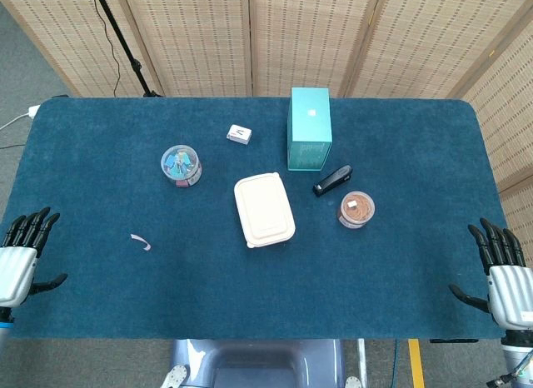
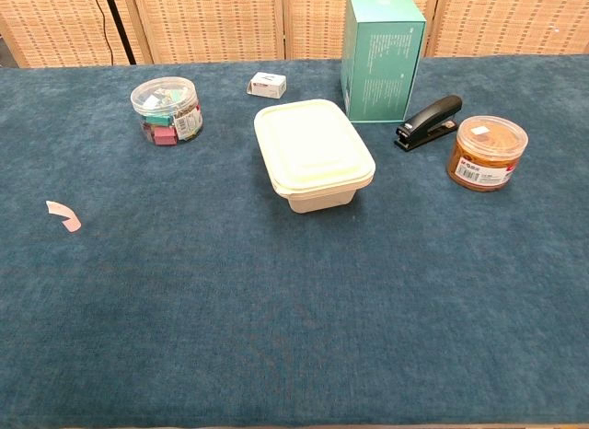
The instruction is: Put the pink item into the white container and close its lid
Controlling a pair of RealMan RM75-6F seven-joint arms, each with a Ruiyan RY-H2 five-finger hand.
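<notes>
A small curved pink item (image 1: 141,241) (image 2: 64,214) lies on the blue table toward the left front. The white container (image 1: 264,209) (image 2: 313,154) sits near the table's middle with its lid on. My left hand (image 1: 22,253) hovers at the table's front left edge, fingers spread and holding nothing, well left of the pink item. My right hand (image 1: 502,273) is at the front right edge, fingers also spread and empty. Neither hand appears in the chest view.
A teal box (image 1: 309,127) (image 2: 382,52) stands behind the container. A black stapler (image 1: 332,180) (image 2: 428,121) and a round brown-filled jar (image 1: 356,209) (image 2: 487,152) lie to its right. A clear tub of clips (image 1: 181,165) (image 2: 167,110) and a small white box (image 1: 240,135) (image 2: 267,84) sit at back left.
</notes>
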